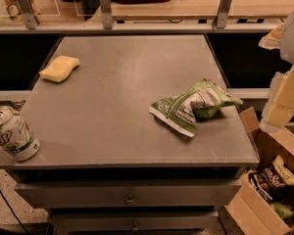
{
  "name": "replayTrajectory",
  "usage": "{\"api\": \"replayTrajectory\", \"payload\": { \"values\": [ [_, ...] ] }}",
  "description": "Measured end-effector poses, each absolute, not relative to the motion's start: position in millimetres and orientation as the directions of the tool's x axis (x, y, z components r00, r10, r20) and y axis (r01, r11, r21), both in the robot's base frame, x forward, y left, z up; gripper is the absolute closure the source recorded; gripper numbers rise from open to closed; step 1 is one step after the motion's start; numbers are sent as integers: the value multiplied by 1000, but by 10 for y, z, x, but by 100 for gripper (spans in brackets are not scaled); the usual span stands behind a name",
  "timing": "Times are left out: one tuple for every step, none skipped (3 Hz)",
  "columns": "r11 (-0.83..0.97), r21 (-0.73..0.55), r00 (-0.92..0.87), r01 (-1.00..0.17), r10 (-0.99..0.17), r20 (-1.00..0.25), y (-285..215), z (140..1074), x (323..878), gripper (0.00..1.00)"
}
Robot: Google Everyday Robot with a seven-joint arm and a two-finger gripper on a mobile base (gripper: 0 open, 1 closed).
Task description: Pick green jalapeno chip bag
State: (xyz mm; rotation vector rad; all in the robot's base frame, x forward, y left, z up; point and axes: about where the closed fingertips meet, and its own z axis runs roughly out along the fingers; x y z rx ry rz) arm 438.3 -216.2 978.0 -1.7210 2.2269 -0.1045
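Gripper (283,101) hangs at right edge, beside table (112,111); open | green jalapeno chip bag (193,106) crumpled on table

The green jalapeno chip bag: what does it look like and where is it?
The green jalapeno chip bag is glossy, crinkled foil, light green with white panels and dark print. It lies crumpled on the table, toward its right edge, touching only the tabletop. The gripper is to its right, apart from it.

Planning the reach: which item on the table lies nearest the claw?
The green chip bag, at the right edge beside the claw; sponge and can sit far left.
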Motion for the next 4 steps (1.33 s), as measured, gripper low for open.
{"api": "replayTrajectory", "payload": {
  "values": [
    [270, -253, -220, -929, -953, -208, -2162, 9780, 4383, 0],
    [254, -273, -203, -928, -958, -201, -2129, 9758, 4445, 0],
    [191, -322, -151, -927, -978, -145, -1998, 9617, 4650, 0],
    [117, -353, -97, -928, -992, -75, -1908, 9370, 4932, 0]
  ]
}}
